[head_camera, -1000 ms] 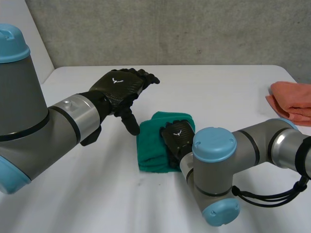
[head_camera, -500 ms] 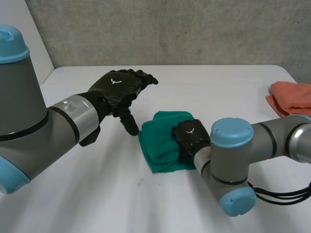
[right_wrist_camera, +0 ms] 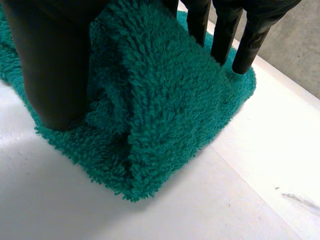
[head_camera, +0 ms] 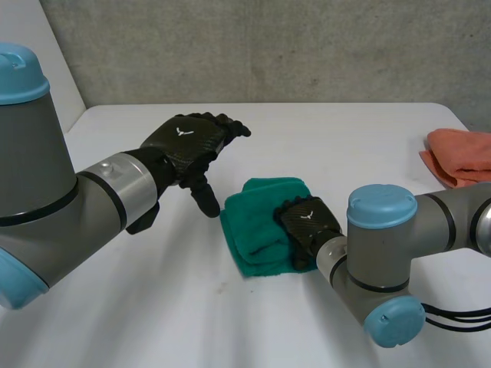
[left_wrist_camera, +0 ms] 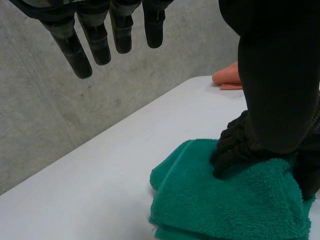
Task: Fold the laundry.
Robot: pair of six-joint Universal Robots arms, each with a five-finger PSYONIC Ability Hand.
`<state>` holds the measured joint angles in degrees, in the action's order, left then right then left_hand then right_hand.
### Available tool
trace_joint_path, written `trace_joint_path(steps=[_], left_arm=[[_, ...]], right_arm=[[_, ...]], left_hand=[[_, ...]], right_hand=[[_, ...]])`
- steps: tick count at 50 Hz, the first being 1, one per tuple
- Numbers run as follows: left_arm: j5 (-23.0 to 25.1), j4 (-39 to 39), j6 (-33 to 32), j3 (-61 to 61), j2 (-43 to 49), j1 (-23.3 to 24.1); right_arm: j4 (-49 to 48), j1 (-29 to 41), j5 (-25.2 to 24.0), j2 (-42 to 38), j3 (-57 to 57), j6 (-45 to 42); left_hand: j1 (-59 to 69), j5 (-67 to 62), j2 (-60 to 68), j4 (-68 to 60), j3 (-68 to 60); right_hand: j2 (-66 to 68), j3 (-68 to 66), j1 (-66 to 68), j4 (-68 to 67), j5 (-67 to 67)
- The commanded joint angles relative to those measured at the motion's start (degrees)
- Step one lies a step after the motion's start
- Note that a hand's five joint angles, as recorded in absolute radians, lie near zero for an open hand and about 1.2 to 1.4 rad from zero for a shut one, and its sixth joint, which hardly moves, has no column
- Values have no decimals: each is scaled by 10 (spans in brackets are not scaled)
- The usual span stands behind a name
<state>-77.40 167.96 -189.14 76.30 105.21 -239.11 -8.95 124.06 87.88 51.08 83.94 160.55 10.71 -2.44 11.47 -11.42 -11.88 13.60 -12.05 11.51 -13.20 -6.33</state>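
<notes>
A folded green towel [head_camera: 257, 222] lies in the middle of the white table [head_camera: 153, 307]. My right hand [head_camera: 308, 222] rests on its right part, fingers [right_wrist_camera: 225, 30] straight over the top and thumb [right_wrist_camera: 50, 65] down beside a raised ridge of the towel [right_wrist_camera: 165, 100]. My left hand [head_camera: 188, 142] hovers open above the table, up and left of the towel, touching nothing. In the left wrist view its fingers [left_wrist_camera: 75, 45] hang straight, well above the towel [left_wrist_camera: 225, 200], where the right hand [left_wrist_camera: 232, 147] sits.
An orange folded cloth [head_camera: 460, 153] lies at the table's far right edge, also seen as an orange cloth [left_wrist_camera: 227, 77] beyond the towel. A grey wall stands behind the table. Bare table lies in front of and left of the towel.
My right arm has swung to the right and nearer, and the towel shifted slightly right with the hand. The right hand's fingers have straightened. The left hand has barely moved.
</notes>
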Motion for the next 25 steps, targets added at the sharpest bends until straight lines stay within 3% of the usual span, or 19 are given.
trace_joint_path(steps=[1,25], left_arm=[[1,3,-1,2,0,-1],[1,3,-1,3,1,-1]], right_arm=[[4,0,4,6,-1,1],[7,1,2,17,15,6]], left_hand=[[8,9,1,-1,3],[10,7,3,-3,2]], right_hand=[[-36,21,-15,32,63],[-36,21,-15,32,63]])
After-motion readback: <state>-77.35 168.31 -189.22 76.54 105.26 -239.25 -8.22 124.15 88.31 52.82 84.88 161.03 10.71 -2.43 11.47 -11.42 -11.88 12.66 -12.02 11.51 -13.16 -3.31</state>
